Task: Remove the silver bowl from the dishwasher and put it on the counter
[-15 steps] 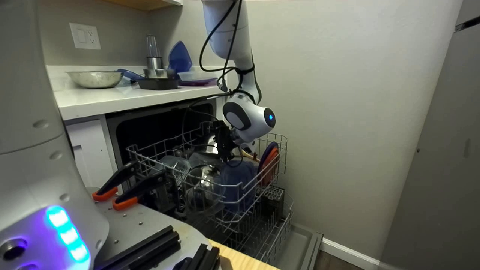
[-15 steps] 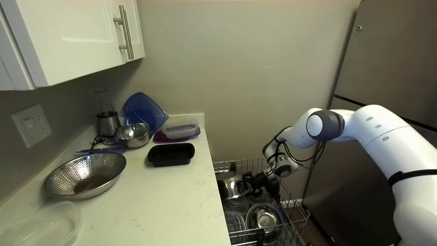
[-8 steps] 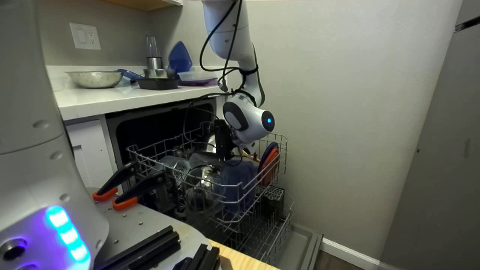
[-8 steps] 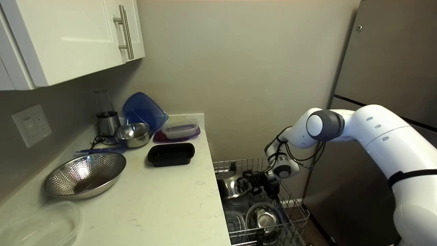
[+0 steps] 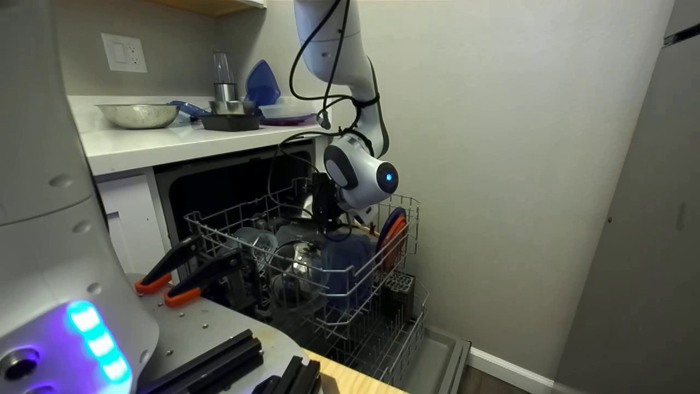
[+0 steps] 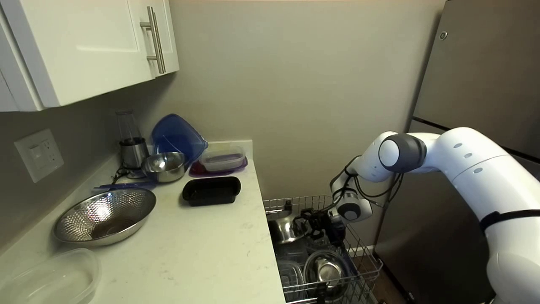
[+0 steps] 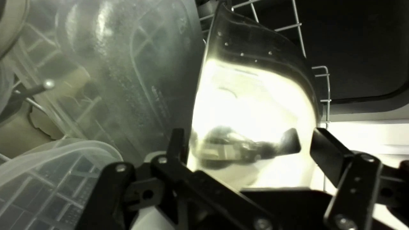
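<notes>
A: What has changed over the last second?

B: Chiefly the pose of the arm. Its end has turned and shifted slightly over the rack, a small correction by the look of it rather than a long reach. Any movement of the silver bowl in the same time is too slight to be certain

A: Where, then, does the bowl lie?

B: Still in the pulled-out rack of the dishwasher, next to a translucent plastic container. In the wrist view its mirrored wall fills much of the gap of the gripper

A: Is it gripped?

B: No grip is evident. The fingers stand wide apart, one on either side of the bowl; whether either touches the steel cannot be told

A: What follows for the task?

B: The approach appears nearly finished, and removal has yet to begin. The slight turn probably lines up the fingers with the bowl, so closing them would be the natural next step. The smooth, rounded wall may let them slip, and the neighbouring container could catch during the lift. The destination is the white bench, which bears, among other things, a similar steel bowl, not to be mistaken for the one sought, and a black pan
</notes>
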Controlling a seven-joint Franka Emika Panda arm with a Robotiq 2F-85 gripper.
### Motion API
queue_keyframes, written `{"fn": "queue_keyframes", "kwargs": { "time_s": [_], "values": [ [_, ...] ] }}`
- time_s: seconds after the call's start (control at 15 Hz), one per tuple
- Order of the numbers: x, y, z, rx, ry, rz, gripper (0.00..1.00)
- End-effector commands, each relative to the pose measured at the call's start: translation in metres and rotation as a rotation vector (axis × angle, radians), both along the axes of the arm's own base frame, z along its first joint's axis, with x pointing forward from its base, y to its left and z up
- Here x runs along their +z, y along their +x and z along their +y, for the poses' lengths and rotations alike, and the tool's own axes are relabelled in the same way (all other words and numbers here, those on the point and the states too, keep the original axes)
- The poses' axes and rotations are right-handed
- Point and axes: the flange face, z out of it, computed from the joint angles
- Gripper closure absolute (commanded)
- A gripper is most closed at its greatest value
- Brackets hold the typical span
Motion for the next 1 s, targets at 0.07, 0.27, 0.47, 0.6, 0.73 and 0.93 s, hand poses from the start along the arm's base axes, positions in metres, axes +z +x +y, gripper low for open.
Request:
{"fn": "queue_keyframes", "kwargs": {
  "time_s": [0.07, 0.27, 0.47, 0.6, 0.73, 0.93],
  "values": [
    [0.036, -0.005, -0.013, -0.036, -0.018, -0.083, 0.00],
    [0.048, -0.001, -0.021, -0.058, -0.029, -0.116, 0.00],
    [0.053, 0.001, -0.021, -0.050, -0.027, -0.120, 0.00],
    [0.054, 0.003, -0.017, -0.036, -0.027, -0.119, 0.00],
    [0.052, 0.005, -0.012, -0.025, -0.028, -0.116, 0.00],
    [0.050, 0.008, -0.002, -0.018, -0.026, -0.119, 0.00]
  ]
}}
